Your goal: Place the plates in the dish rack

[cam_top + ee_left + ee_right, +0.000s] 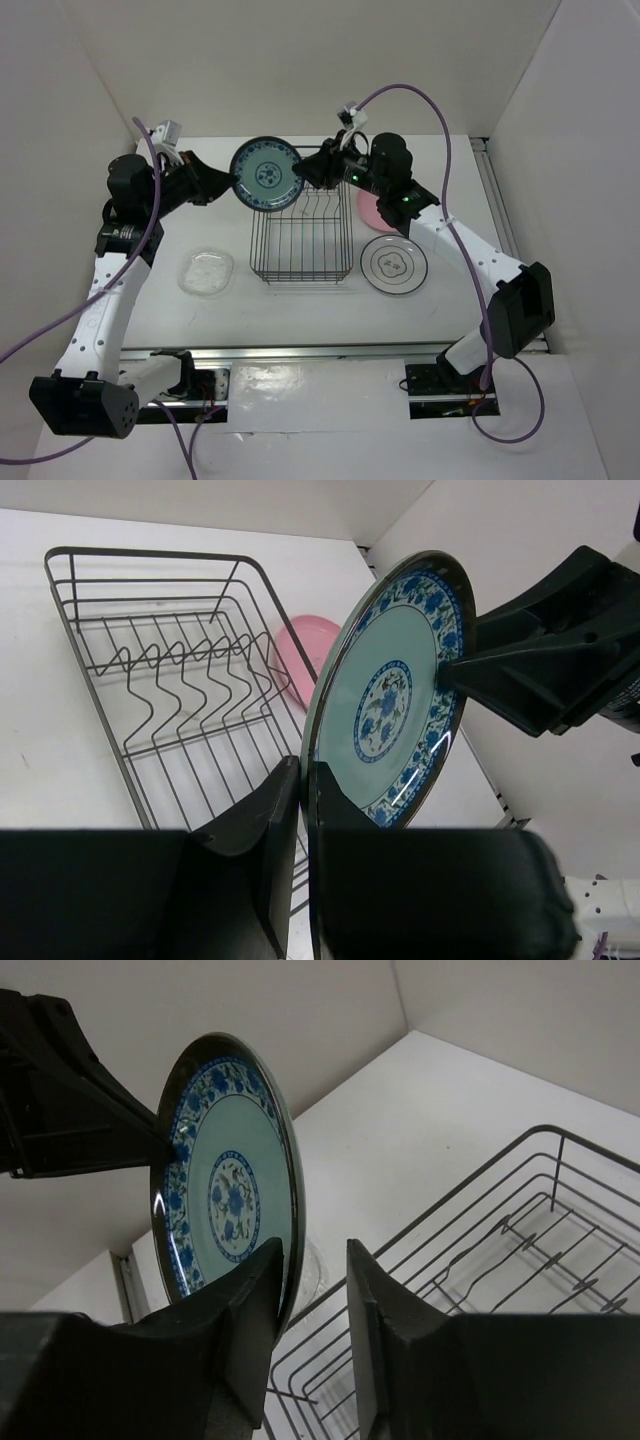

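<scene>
From above, the teal plate [267, 175] was held tilted face-up in the air over the far side of the worktop [300, 312], just beyond the far left corner of the dish rack [300, 240]. The left end effector [228, 186] met its rim from the left-edge side and the right end effector [306, 172] from the opposite side. The plate therefore hung between both arms, probably in a mid-air handover. The pose did not yet suit the job, since the rack takes plates on edge. The rack sat mid-worktop with no plate in it. The clear glass plate [207, 271] lay flat toward the left edge and the white plate [394, 265] lay flat just right of the rack. The pink plate [368, 210] lay beyond the white one toward the far edge, partly under the right arm.

In the left wrist view, the left end effector's fingers were pressed onto the plate's lower rim, pinching it in the thin slot between them. The right end effector touched the opposite rim. The row of prongs [190, 685] stood bare below.

In the right wrist view, the right end effector was spread, with a bright gap between its fingers wider than the rim. The rim lay at the inner face of one finger. The left grip appeared to carry the plate alone.
</scene>
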Available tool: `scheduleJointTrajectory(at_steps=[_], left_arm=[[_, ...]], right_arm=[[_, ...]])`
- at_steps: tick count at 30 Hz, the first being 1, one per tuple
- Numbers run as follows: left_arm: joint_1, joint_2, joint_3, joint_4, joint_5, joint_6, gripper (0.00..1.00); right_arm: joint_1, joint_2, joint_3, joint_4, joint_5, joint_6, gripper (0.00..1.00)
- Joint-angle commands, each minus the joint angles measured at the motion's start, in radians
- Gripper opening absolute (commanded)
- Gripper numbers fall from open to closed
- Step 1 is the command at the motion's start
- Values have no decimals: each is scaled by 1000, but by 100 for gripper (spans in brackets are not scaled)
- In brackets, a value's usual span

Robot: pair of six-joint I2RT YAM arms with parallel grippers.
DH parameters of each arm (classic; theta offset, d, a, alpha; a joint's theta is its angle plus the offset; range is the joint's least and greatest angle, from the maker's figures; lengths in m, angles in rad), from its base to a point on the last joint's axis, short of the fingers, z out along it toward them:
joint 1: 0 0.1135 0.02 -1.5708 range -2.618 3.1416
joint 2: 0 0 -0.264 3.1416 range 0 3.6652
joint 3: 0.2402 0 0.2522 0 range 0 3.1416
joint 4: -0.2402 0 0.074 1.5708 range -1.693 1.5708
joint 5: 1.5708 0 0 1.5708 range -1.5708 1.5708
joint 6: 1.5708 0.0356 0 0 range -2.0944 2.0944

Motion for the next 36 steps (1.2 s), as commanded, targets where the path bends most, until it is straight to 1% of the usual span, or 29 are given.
scheduleJointTrajectory(at_steps=[1, 4, 5, 6, 7, 9, 10, 11, 12, 13, 14, 15, 16, 17, 18, 19, 20, 21, 22, 23, 24, 25, 26, 27, 30, 32, 34, 36], left_arm=[[-5, -6, 4, 60, 10, -4, 0], [-5, 4, 4, 50, 10, -4, 0], [-5, 4, 4, 61, 10, -4, 0], [-5, 4, 4, 61, -2, -4, 0], [-5, 4, 4, 61, -3, -4, 0], [-5, 4, 17, 52, -3, -4, 0], [-5, 4, 17, 38, -13, -4, 7], [-5, 4, 27, 38, -24, -4, 19], [6, 4, 27, 28, -24, -4, 37], [6, 4, 17, 15, -59, -13, 56], [15, -21, 17, 15, -90, -13, 100], [28, -34, 1, 0, -119, -25, 100], [38, -43, 1, -20, -203, -40, 100], [48, -43, 1, -72, -249, -50, 100], [67, -52, 1, -104, -292, -50, 100], [80, -42, 18, -145, -385, -66, 100], [95, -33, 18, -182, -419, -76, 100], [121, -23, 29, -239, -447, -94, 100], [130, -13, 29, -258, -497, -94, 100], [130, 0, 29, -258, -507, -105, 100], [146, 0, 18, -270, -507, -105, 100], [156, 9, 18, -270, -507, -105, 100], [157, 9, 18, -270, -497, -105, 100], [157, 9, 18, -270, -496, -105, 100], [167, 9, 18, -270, -496, -105, 100], [167, 20, 18, -270, -486, -96, 100], [167, 30, 29, -279, -486, -96, 100], [167, 41, 38, -289, -477, -86, 100]], right_arm=[[6, -4, 51, 55, 35, -8, 37], [6, 7, 60, 35, 35, 1, 22], [6, 7, 71, 35, 35, 1, 12], [6, 7, 71, 35, 35, 1, 5], [6, 7, 71, 35, 45, 1, 0], [15, 7, 71, 35, 58, 21, 0], [15, 7, 71, 35, 71, 21, 0], [16, 7, 71, 26, 85, 21, 0], [16, 7, 80, 12, 107, 21, 0], [28, 16, 94, -11, 213, 9, 0], [58, 16, 114, -84, 301, -4, 0], [78, 26, 158, -118, 400, -34, 0], [103, 45, 183, -158, 527, -35, 0], [136, 56, 201, -184, 726, -44, 0], [149, 82, 242, -233, 812, -24, 0], [163, 97, 264, -256, 896, -24, 0], [175, 114, 290, -282, 1058, -6, 0], [210, 160, 324, -352, 1152, 13, 0], [229, 186, 395, -380, 1227, 13, 0], [244, 213, 436, -410, 1369, 22, 0], [271, 274, 475, -469, 1424, 22, 0], [282, 302, 550, -497, 1464, 22, 0], [293, 330, 584, -528, 1533, 40, 0], [307, 355, 614, -584, 1559, 56, 0], [319, 425, 677, -638, 1653, 91, 0], [328, 487, 747, -747, 1668, 175, 0], [319, 530, 792, -845, 1668, 224, 0], [319, 585, 851, -897, 1668, 277, 0]])
